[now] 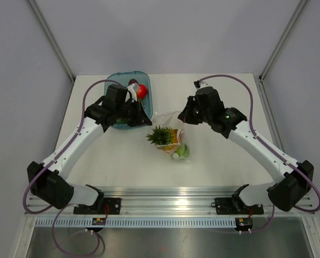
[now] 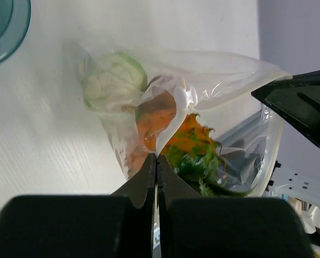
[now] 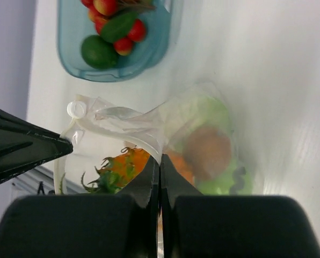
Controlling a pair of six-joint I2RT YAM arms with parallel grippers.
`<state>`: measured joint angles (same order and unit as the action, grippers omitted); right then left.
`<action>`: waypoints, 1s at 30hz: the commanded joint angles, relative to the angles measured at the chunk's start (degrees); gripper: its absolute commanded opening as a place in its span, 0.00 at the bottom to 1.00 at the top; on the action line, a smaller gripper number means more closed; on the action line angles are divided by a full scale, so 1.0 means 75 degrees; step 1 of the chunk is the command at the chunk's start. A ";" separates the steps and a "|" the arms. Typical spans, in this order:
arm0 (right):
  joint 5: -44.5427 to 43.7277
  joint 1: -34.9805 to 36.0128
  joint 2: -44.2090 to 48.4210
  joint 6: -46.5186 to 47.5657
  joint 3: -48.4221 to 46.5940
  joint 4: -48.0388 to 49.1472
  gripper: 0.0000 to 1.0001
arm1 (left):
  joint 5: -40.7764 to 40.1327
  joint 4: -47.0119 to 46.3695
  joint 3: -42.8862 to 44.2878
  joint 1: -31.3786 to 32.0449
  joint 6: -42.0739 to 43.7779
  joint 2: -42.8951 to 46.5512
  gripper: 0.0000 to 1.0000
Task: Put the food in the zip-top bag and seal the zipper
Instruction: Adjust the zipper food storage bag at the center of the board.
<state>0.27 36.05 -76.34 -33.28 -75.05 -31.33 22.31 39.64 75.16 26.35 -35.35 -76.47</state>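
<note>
Left wrist, right wrist: your left end effector (image 2: 157, 157) and right end effector (image 3: 160, 157) pinch the zip-top bag (image 2: 230, 70); tuck protruding food (image 2: 195, 148), then seal.

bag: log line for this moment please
left gripper: shut on bag | right gripper: shut on bag | bag mouth: open | tray: some food inside

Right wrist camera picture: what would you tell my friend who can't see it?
The right gripper, shut, pinches a clear zip-top bag holding toy food: a pale cabbage, a brown piece, an orange leafy piece. Behind it, a blue tray holds more red and green toys.
</note>
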 commanded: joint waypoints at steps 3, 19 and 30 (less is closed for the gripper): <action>0.0338 -0.0131 0.0438 -0.0239 0.0210 0.0217 0.00 | 0.0389 0.0163 0.0393 0.0002 0.0202 0.0093 0.00; 0.0444 -0.0131 0.0343 -0.0099 -0.0363 0.0148 0.00 | 0.0379 0.0233 0.0980 0.0143 0.0413 -0.0307 0.00; -0.0026 -0.0120 -0.0895 -0.0086 0.0244 -0.0006 0.00 | 0.0247 -0.0093 0.0480 0.0178 0.0401 -0.1487 0.00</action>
<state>1.13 35.44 -75.75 -33.61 -75.50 -29.65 22.96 39.24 82.30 27.42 -32.77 -80.84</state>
